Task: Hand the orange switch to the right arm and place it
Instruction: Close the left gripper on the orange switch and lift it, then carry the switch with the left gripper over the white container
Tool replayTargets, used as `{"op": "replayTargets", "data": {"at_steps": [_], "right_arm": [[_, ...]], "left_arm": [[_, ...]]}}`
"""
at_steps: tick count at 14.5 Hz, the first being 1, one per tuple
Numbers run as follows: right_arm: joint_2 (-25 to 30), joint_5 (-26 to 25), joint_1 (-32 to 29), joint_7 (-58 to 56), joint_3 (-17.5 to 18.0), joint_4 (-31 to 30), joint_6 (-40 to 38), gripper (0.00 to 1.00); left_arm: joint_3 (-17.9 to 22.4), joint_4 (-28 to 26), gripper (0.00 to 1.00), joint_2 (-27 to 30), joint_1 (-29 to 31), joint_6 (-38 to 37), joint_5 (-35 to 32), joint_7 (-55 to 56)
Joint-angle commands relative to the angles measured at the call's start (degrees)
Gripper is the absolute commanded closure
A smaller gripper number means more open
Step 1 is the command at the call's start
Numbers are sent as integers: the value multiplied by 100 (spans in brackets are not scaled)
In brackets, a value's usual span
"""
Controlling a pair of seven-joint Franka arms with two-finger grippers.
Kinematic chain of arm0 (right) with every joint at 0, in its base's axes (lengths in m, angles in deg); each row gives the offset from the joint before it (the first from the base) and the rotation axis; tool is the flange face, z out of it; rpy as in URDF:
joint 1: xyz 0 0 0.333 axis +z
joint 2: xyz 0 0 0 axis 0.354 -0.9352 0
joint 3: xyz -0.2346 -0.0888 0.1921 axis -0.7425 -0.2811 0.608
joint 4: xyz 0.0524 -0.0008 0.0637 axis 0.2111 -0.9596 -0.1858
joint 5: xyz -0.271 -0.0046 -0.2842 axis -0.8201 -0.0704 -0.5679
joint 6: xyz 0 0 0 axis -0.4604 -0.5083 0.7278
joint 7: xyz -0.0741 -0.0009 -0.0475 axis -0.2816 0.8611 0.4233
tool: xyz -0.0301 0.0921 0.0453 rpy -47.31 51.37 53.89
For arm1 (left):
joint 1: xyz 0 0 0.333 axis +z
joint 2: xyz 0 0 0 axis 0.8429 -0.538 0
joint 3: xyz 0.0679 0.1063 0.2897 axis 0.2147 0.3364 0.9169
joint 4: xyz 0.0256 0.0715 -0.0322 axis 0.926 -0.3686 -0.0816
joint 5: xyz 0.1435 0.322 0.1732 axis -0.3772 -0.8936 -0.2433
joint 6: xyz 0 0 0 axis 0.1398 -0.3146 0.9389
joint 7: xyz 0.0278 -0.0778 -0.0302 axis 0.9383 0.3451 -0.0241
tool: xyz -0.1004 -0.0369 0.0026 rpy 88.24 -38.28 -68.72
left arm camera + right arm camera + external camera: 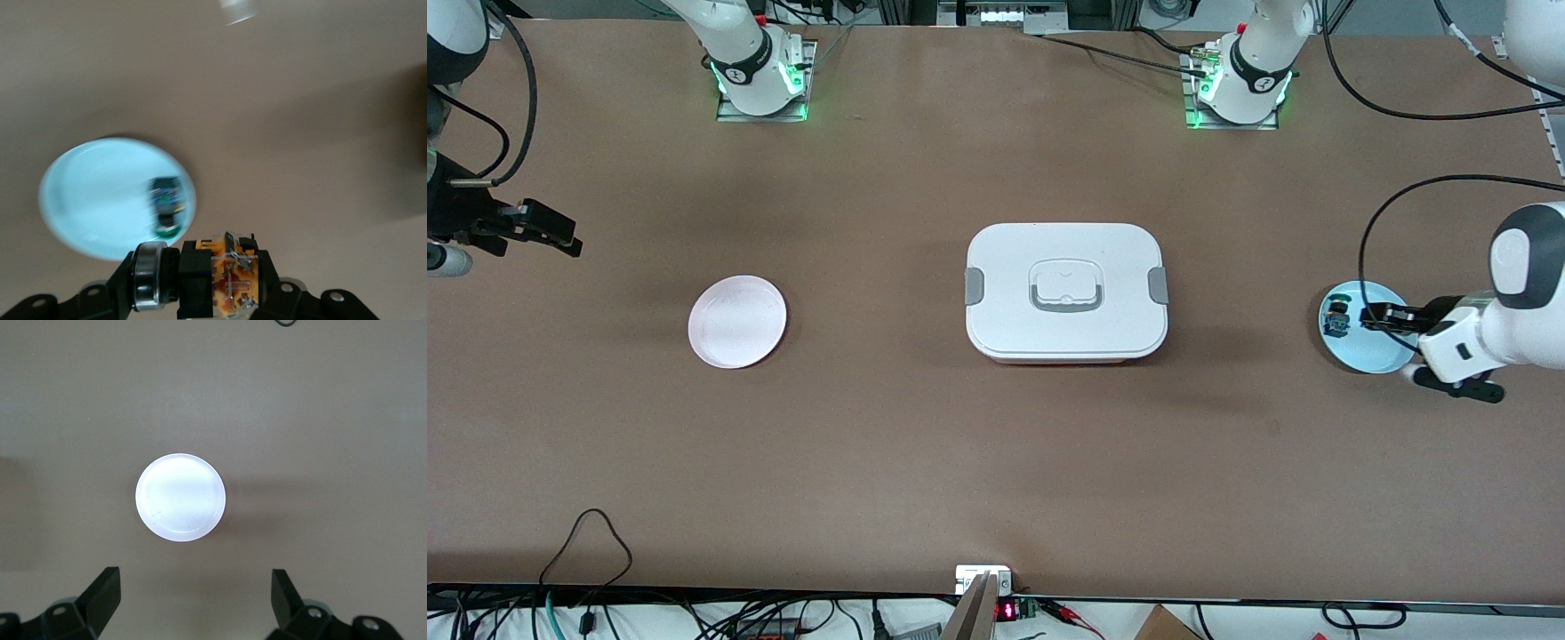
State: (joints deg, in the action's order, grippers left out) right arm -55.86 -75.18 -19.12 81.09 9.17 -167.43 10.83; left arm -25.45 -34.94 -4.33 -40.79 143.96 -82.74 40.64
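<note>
No text, label, brand or number can be read anywhere. The dark bands on the two arm bases [751, 67] [1249, 76] carry small white marks, too small to make out. A small device [1007, 610] at the worktop [925, 462] edge, nearer the front camera than the white box [1065, 292], shows a red lit display whose figures cannot be read.

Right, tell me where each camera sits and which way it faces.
Front view: high across the table, facing both bases; lidded white box central.
Left wrist view: on the left arm, looking down past the left gripper, shut on the orange switch, at the blue plate.
Right wrist view: above the pink plate; right gripper open.
Front shares both plates.
</note>
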Motion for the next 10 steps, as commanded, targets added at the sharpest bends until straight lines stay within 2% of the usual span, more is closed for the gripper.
{"op": "replayTargets", "data": {"at_steps": [1, 3, 5, 8, 10], "right_arm": [[85, -2, -3, 24, 23, 11, -92, 0], [85, -2, -12, 33, 6, 11, -92, 0], [85, -2, -12, 6, 6, 11, -101, 0], [58, -11, -4, -47, 6, 11, -145, 0], [23, -11, -12, -64, 6, 64, -127, 0]], "left_arm": [[-488, 300, 84, -124, -48, -147, 587, -622], [-761, 327, 88, -124, -172, -129, 929, -950], [-937, 327, 89, -124, -181, -147, 1868, -1177], [-1437, 292, 91, -124, -155, -94, 2493, -2230], [-1562, 248, 91, -133, -198, 37, 3362, -3222]]}}
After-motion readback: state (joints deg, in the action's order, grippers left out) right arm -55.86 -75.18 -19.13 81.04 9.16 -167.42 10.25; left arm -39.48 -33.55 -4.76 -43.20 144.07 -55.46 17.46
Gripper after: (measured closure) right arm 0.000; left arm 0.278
